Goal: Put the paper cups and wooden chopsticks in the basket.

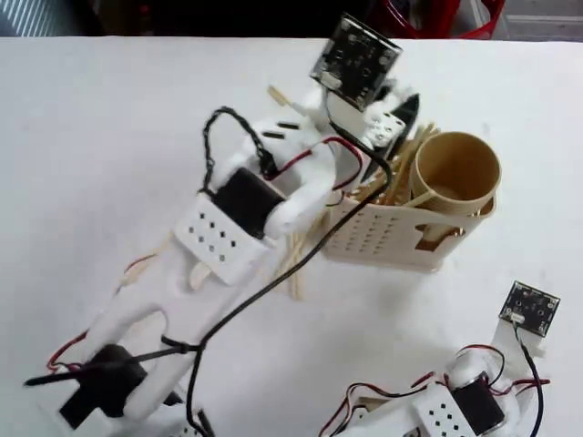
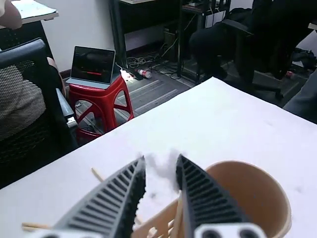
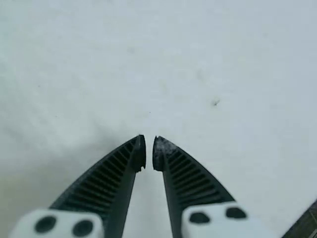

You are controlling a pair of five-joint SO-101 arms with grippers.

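Observation:
A cream perforated basket [image 1: 373, 238] stands right of the table's centre. A tan paper cup [image 1: 455, 168] sits upright in its right end, and several wooden chopsticks [image 1: 401, 168] lean in the basket beside it. My left gripper [image 1: 401, 114] hovers over the basket's far left corner. In the left wrist view this gripper [image 2: 161, 166] is open with nothing between its fingers, the paper cup [image 2: 257, 198] just below it. Loose chopsticks [image 1: 293, 259] lie on the table under the left arm, and one [image 1: 278, 96] lies farther back. My right gripper [image 3: 148, 146] is shut over bare table.
The right arm [image 1: 474, 401] rests at the near right corner, clear of the basket. Beyond the far table edge stand a red stool [image 2: 99, 99] and a black chair [image 2: 25, 99]. White table [image 1: 109, 137] lies bare to the left.

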